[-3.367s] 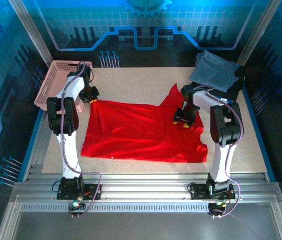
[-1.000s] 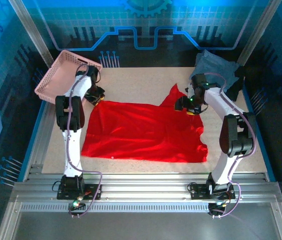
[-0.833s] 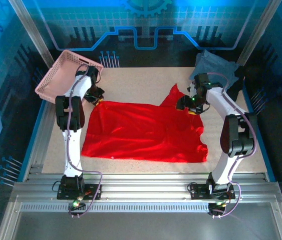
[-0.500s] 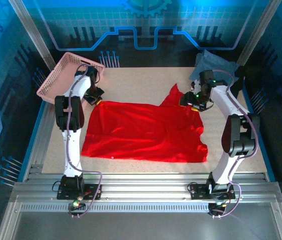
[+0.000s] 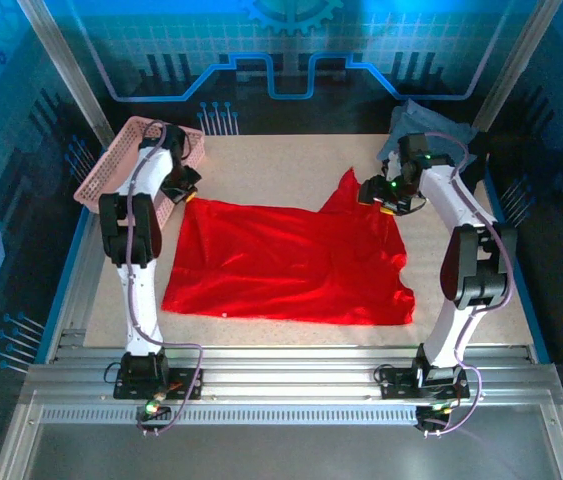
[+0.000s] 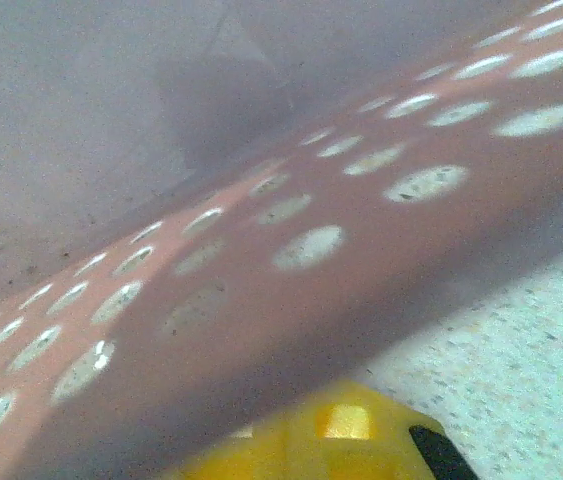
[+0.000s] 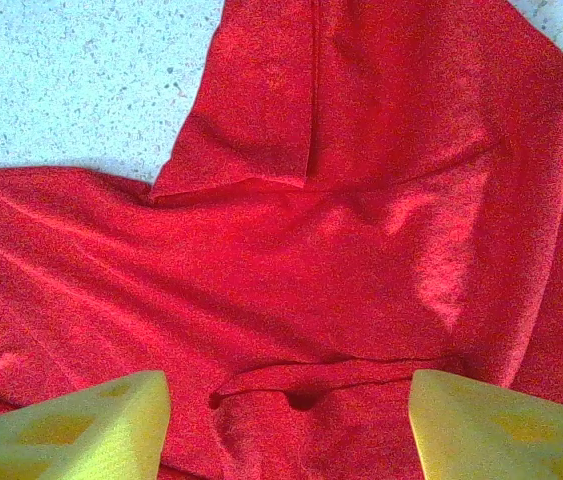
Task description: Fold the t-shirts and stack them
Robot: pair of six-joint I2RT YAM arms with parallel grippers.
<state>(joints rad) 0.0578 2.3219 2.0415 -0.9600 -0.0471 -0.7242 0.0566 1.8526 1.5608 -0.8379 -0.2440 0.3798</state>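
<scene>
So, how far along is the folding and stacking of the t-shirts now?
Done: a grey-blue shirt lies folded at the far right corner. In hand: the red t-shirt lies spread flat, unfolded; the open right gripper hovers over its far right part, the left gripper sits beside the pink basket. Left: folding the red one and stacking it.

The left arm [image 5: 133,290] is stretching far, the left claw [image 5: 183,186] hanging low at far left, its jaws closed. The right arm [image 5: 446,325] is stretching far too, the right claw [image 5: 385,197] pointing down, fingers [image 7: 81,420] standing wide apart.
</scene>
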